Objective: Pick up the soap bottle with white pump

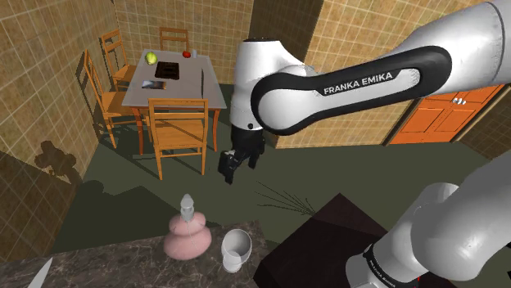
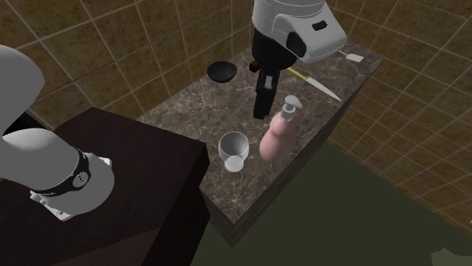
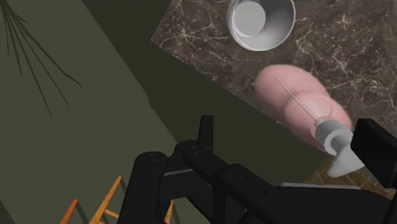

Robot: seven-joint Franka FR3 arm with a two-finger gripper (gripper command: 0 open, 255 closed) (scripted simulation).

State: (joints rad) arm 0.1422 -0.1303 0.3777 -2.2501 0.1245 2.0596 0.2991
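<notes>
- Surface: dark marbled stone w/ pale veins.
- Pink soap bottle upright nr one long edge, white cup just beside.
- Black bowl & knife twd far end, apart.

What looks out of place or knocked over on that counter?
Nothing is spilled or toppled. The pink bottle stands upright, though close to the edge of the counter, and a knife lies loose further along.

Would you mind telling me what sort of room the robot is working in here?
Probably a home kitchen-diner: a marbled counter carrying a pink soap bottle, a dining table with wooden chairs, and tiled walls.
</notes>
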